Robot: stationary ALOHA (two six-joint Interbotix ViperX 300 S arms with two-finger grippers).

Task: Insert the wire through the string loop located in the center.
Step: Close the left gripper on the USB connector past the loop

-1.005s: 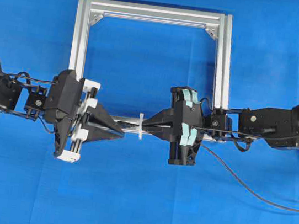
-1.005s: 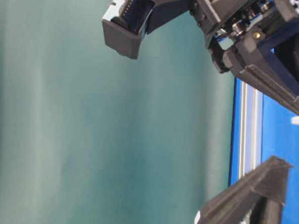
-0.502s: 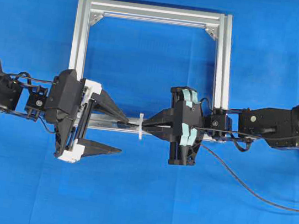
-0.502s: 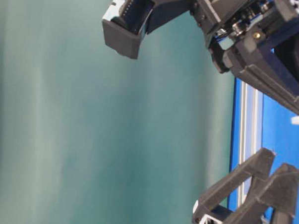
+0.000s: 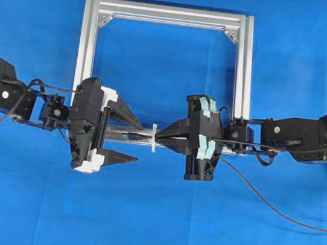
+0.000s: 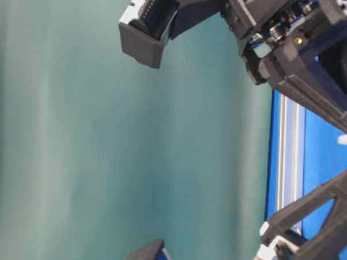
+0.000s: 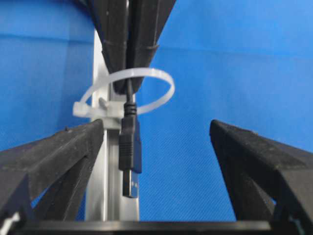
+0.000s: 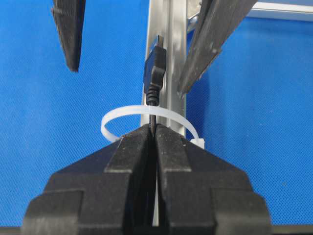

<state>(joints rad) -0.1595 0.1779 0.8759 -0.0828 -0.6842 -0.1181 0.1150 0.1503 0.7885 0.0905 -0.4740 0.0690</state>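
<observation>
The white string loop point(image 5: 154, 138) stands on the near bar of the aluminium frame point(image 5: 169, 14). My right gripper point(image 5: 158, 137) is shut on the black wire point(image 5: 262, 197) just right of the loop. In the right wrist view the gripper point(image 8: 153, 128) pinches the wire, and the plug point(image 8: 154, 68) has passed through the loop point(image 8: 122, 111). My left gripper point(image 5: 134, 138) is open just left of the loop. In the left wrist view its jaws point(image 7: 156, 127) stand wide on either side of the plug point(image 7: 131, 147), which hangs through the loop point(image 7: 146, 72) without touching them.
The square frame lies on a blue cloth point(image 5: 149, 224). The wire trails off to the right edge of the table. The table-level view shows only arm parts, with the left gripper's fingers point(image 6: 319, 228) low at the right and a green backdrop point(image 6: 75, 131).
My left gripper has opened from shut and moved right towards the loop, so its fingers now flank the plug. The right gripper and the wire have not moved.
</observation>
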